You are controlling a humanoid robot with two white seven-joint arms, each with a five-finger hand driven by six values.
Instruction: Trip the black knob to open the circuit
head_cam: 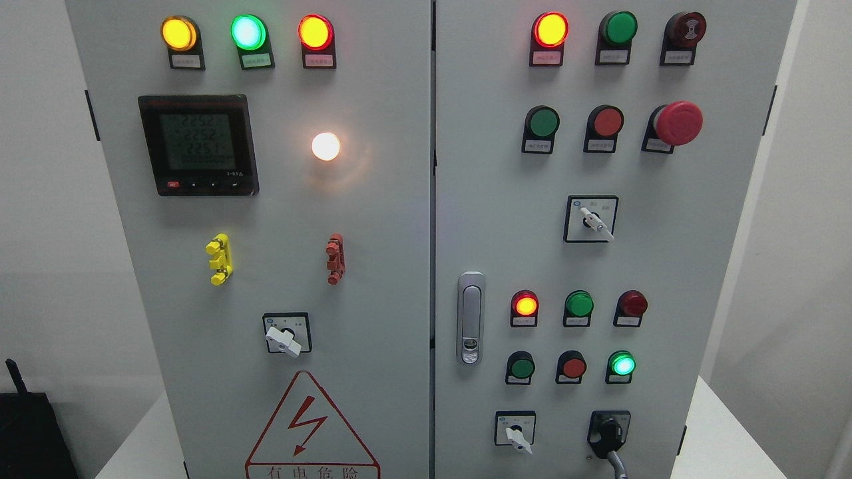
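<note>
No robot hand or arm is being shown anywhere in the head view, so the state of the fingers cannot be told, and the task is being judged as not yet begun. The black rotary knob with its dark lever point(608, 434) is sitting at the lower right of the right door of the pale grey metal control cabinet point(399, 199), inside a black square bezel, with its lever pointing down and slightly to the right; nothing is touching it. Whether that position counts as closed or tripped cannot be told from the picture, but several lamps are glowing, among them the round white indicator lamp point(326, 146) on the left door and the small green lit lamp point(622, 364) just above the knob, so the circuit is being read as still live. Everything is therefore being left to do: a hand is to be brought to the knob, the lever is to be gripped and it is to be turned. As for enclosures, the cabinet's two doors are being kept shut, the silver recessed door latch point(470, 318) is lying flush, and nothing of the interior is being shown. The white selector switch beside the knob point(516, 436) is standing just to its left and is being noted as easy to confuse with it.
</note>
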